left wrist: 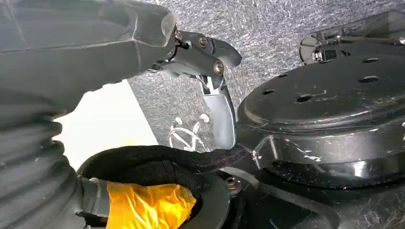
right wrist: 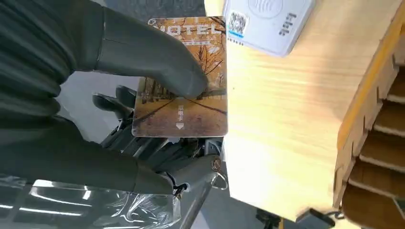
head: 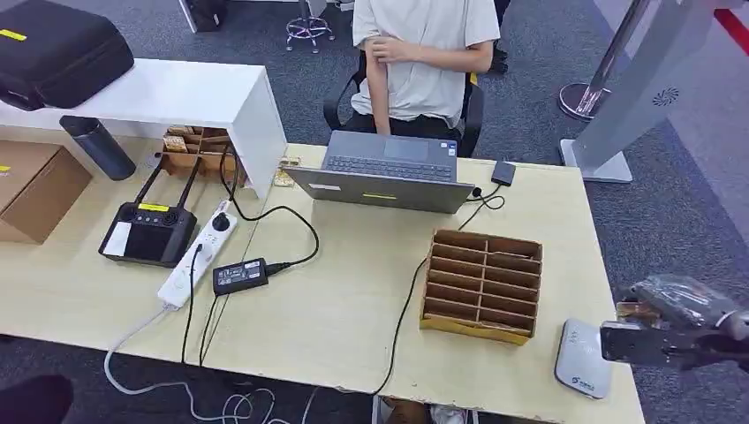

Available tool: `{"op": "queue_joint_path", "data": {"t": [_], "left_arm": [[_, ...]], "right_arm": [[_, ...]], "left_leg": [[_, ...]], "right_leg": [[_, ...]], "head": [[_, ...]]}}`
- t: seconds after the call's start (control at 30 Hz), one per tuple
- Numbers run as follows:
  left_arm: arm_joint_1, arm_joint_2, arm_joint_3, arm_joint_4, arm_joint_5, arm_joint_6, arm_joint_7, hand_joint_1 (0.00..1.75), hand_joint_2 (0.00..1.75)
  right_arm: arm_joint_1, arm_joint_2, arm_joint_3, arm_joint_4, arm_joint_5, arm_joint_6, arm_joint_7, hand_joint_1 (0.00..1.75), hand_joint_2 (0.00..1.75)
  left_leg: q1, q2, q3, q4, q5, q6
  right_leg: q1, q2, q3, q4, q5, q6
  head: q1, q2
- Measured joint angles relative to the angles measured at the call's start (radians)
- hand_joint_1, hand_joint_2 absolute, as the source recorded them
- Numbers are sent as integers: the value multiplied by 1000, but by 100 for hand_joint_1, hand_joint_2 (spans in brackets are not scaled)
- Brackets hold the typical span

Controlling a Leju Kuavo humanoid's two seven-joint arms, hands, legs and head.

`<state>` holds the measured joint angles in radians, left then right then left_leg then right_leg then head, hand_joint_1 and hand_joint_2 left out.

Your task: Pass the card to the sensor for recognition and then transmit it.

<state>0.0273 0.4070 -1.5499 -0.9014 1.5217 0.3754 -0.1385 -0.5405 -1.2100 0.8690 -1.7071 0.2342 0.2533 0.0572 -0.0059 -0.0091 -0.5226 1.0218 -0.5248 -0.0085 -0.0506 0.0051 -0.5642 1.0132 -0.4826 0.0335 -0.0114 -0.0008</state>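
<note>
Head view: I'm seeing my right hand (head: 680,331) hovering just off the table's (head: 353,309) right edge near the front corner, with the white sensor (head: 583,360) sitting right at that corner beside the cardboard organizer (head: 481,284). A person (head: 424,53) is sitting behind the laptop (head: 389,172) at the far edge.

Left wrist view: my left hand (left wrist: 210,81) is hanging over grey carpet; it's open and empty.

Right wrist view: the thumb (right wrist: 153,57) is pressing the hotel card (right wrist: 184,86) flat against the fingers, so it's gripping it just off the table edge, near the sensor (right wrist: 265,21) but not over it.
</note>
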Motion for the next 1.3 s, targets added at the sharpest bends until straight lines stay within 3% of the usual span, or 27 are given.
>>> {"op": "queue_joint_path", "data": {"t": [0.3,0.8,1.13,1.3], "left_arm": [[-4,-10,0,31,-20,-29,4,0,175],[-5,-11,0,38,-30,-30,7,0,175],[-6,-10,0,38,-32,-29,10,0,175],[-6,-10,0,38,-33,-19,13,0,175]], "right_arm": [[175,99,-67,36,92,-89,-34,175,175],[307,212,-169,65,146,-131,-79,175,175],[344,249,-190,82,154,-140,-79,175,175],[375,276,-206,96,225,-197,-78,175,175]], "left_leg": [[0,0,0,0,0,0],[0,0,0,0,0,0],[0,0,0,0,0,0],[0,0,0,0,0,0]], "right_leg": [[0,-1,0,0,0,0],[0,0,0,0,0,0],[0,0,0,0,0,0],[0,0,0,0,0,0]], "head": [[0,0],[0,0],[0,0],[0,0]]}}
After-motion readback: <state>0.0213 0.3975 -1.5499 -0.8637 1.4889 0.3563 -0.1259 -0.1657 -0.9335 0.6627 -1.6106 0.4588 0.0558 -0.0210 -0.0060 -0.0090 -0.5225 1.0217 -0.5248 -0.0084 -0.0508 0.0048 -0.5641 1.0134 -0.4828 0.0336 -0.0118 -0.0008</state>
